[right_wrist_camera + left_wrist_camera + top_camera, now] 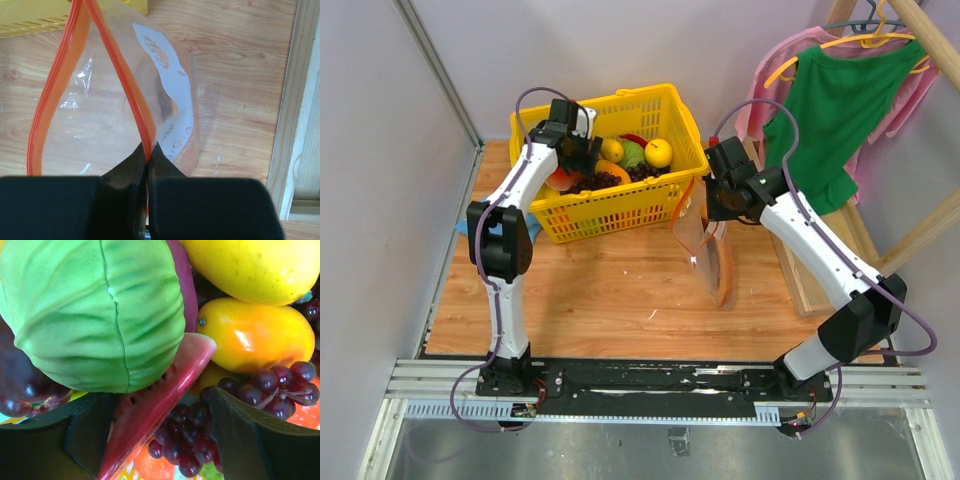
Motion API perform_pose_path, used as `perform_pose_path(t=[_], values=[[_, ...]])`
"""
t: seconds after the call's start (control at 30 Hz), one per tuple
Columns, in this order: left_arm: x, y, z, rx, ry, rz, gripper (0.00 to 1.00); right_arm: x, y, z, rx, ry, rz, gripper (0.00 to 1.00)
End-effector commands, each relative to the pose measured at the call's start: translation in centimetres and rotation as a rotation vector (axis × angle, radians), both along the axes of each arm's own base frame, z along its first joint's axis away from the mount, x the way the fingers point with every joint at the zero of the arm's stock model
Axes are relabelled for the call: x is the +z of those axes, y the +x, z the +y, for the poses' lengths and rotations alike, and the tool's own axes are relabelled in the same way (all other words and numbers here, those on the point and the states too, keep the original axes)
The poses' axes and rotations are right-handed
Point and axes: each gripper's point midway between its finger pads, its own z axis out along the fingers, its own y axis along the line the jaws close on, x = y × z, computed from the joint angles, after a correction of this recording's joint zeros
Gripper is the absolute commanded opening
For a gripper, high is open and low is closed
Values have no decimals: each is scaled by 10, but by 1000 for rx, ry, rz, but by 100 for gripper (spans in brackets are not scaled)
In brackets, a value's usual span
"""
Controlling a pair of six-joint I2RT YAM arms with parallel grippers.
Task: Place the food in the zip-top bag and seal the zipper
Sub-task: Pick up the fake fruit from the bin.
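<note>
The basket sits along the far edge of the counter, nearer the far left corner. The left end effector is lowered into its left half. Its jaws stand released and well apart, with the watermelon slice and a bunch of grapes between them. The slice is tilted and leans against the cabbage. A yellow fruit lies above an orange fruit, and a dark purple piece shows under the cabbage's left side. All the food is in the basket.

The right end effector is clenched on the zipper strip of the bag. The bag hangs just beside the basket's right wall, toward the right edge of the counter. Its mouth gapes open, and the two red-orange strips part away from the pinched point. I cannot tell whether the bag's bottom touches the counter.
</note>
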Motion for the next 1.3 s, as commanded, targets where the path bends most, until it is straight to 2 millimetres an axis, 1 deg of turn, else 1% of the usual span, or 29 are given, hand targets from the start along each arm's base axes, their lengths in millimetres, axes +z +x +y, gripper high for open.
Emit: perform_pose_path(t=[0.0,0.1,0.17,0.4,0.57,0.63,0.77,0.83,0.9,1.1,1.27], values=[[3,-10,-4,-38,-11,22,79,7,5,1,9,-9,-14,1],[11,-14,-1,-49,10,18,82,6,6,3,15,-7,-10,1],[11,-16,2,-51,23,22,84,6,6,4,17,-4,-8,1],[-17,-14,6,-51,60,74,86,3,6,8,26,9,4,1],[-43,-9,6,-41,64,122,87,2,4,10,31,20,9,1],[-47,-8,4,-41,57,131,85,2,4,10,31,21,9,1],[-46,-5,0,-45,38,123,79,2,3,9,30,24,10,1],[-40,-5,-2,-46,27,115,72,3,2,9,29,25,8,1],[-30,-5,-3,-47,14,97,65,4,2,7,25,24,3,1],[17,-8,-3,-26,-17,3,42,6,-1,6,23,29,-3,1],[53,-14,-3,-13,-52,-73,35,7,-2,6,23,34,-6,1]])
